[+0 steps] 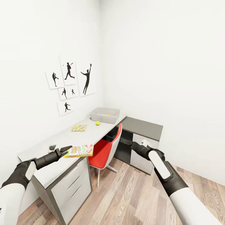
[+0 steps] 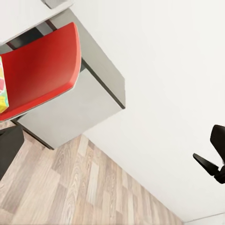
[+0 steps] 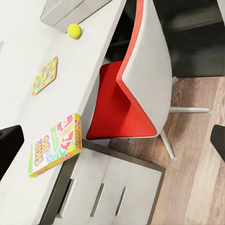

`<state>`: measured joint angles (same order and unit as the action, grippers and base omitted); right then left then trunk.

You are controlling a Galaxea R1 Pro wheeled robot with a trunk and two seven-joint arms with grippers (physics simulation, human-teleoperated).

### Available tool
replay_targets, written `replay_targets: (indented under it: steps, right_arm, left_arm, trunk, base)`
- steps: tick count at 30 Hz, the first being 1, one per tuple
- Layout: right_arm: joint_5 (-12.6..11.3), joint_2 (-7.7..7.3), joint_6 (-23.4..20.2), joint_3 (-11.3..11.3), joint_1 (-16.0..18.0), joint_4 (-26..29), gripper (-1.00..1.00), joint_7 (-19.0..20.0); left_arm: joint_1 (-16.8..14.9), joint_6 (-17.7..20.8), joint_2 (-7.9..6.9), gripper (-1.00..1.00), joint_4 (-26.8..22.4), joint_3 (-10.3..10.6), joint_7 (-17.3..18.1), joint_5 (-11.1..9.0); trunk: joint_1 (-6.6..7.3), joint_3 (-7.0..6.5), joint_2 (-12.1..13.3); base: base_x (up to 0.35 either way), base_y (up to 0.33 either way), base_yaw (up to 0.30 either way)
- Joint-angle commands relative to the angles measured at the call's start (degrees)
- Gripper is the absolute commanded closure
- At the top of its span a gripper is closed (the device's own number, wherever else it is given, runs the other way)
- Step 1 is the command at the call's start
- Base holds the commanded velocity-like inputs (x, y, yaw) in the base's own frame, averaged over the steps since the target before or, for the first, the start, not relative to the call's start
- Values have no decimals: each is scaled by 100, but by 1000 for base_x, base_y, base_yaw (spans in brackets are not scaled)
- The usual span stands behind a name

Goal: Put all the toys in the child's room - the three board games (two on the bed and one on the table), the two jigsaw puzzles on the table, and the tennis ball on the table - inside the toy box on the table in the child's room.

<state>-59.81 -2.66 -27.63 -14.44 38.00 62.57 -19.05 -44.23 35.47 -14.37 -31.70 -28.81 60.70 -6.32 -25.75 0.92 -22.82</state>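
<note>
White-walled room with wood floor (image 1: 131,193); the table (image 1: 59,147) runs along the left wall to the corner, silhouette pictures (image 1: 70,84) above it, dark unit (image 1: 145,128) on the right. Red chair (image 1: 104,150) is tucked at the table's open side. Bin (image 1: 105,115) sits at the far end, something yellow just visible inside. Skip-Bo box (image 1: 79,150) lies at the near edge, slightly overhanging, and the left gripper (image 1: 66,150) is right at its near end; whether the fingers are clamped on it cannot be told from here. Right gripper (image 1: 144,144) hangs over the floor by the chair, jaws spread, nothing between them. One puzzle (image 1: 79,127) lies flat mid-table; the ball (image 1: 97,123) rests just in front of the bin. Likely step: get the Skip-Bo box into the bin. Advice: confirm a firm pinch on the short edge first, lift clear before travelling, keep it level, pass over puzzle and ball without clipping either, lower flat inside the rim.
</note>
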Motion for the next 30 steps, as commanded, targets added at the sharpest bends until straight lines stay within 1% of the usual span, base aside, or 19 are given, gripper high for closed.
replay_targets:
  steps: [1,5,8,13,15,23,30]
  right_arm:
    - [-59,-2,3,-9,5,7,-100,-56]
    - [-57,11,3,12,5,7,-100,-55]
    - [-61,18,0,15,5,4,-100,-55]
    - [-68,27,0,12,5,2,-100,-55]
    - [-67,33,1,12,5,1,-100,-55]
    - [-63,69,3,3,5,0,-100,-55]
    - [-64,87,38,-22,6,0,-100,-55]
  left_arm:
    - [8,44,1,-100,-27,-12,10,-13]
    - [43,50,7,-100,-112,-21,0,-13]
    - [52,54,5,-100,-132,-80,-5,-11]
    - [57,62,5,-100,-148,-315,-13,-10]
    - [59,63,5,-100,-150,-354,-13,-7]
    - [60,51,17,-100,-152,-417,-15,-1]
    - [71,27,120,-100,-153,-434,-79,-3]
  trunk:
    - [-4,10,-10]
    - [-4,10,-10]
    - [-4,10,-10]
    - [-4,10,-10]
    - [-4,10,-10]
    - [-4,10,-10]
    - [-4,10,-10]
  base:
    - [0,0,0]
    - [0,0,0]
    - [0,0,0]
    - [0,0,0]
    - [0,0,0]
    - [0,0,0]
    - [0,0,0]
